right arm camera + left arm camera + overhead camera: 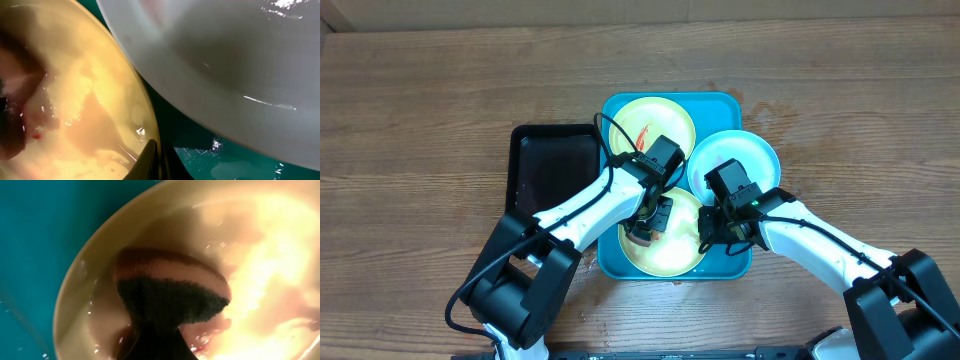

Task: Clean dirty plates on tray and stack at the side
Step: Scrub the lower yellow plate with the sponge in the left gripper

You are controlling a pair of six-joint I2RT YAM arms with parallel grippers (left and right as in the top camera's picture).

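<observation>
L gripper (645, 228) jaws clamp a rounded sponge (170, 292) w/ coarse dark scrub layer, resting on the glossy, wet near yellow-green plate (675, 255) in the teal plastic tray (610, 265). R gripper (712, 238) jaws pinch that plate's rim. Far yellow-green plate (665, 120) has a red smear. Smooth pale plate (745, 160) overlaps the tray's R rim.

far plate (665, 120), near plate (675, 255) in tray (610, 262) | third plate (745, 158) on its right rim | smaller tray (555, 170) left

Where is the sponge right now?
In the overhead view the sponge is under the left gripper, resting on the near yellow-green plate inside the teal tray, just right of the black tray.
</observation>
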